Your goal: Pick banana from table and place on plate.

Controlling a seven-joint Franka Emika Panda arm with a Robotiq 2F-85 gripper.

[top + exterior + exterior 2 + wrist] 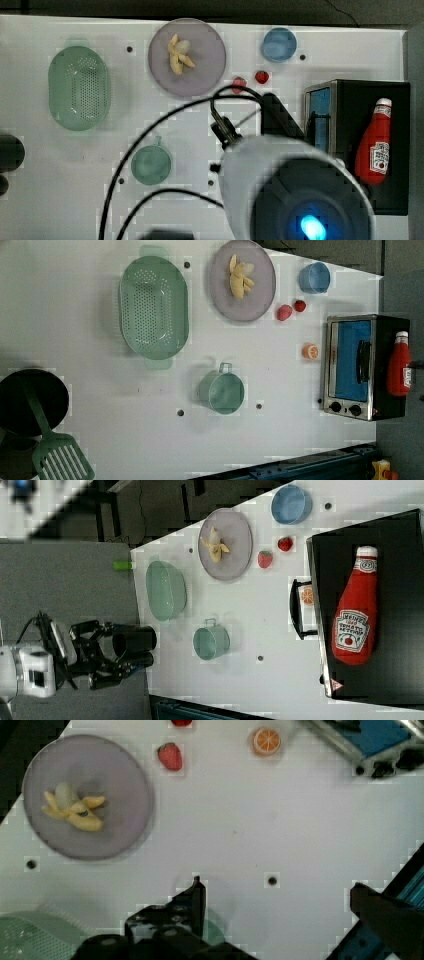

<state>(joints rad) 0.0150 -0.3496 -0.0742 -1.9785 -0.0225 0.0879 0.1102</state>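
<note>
On the white table (280,390), we find the banana (239,277) lying on the lilac plate (262,295) near the far edge in the top view, between the green basket (153,307) and the blue bowl (314,278). Open tabletop spreads around the green cup (222,391), while two strawberries (285,312) and an orange slice (310,351) sit beside the toaster oven (362,367), a ketchup bottle (399,371) on top. We see the fingers (200,895) spread apart, holding nothing, above the table.

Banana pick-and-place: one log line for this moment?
banana: lying on plate | gripper: open, empty, above table | task: placement looks done
</note>
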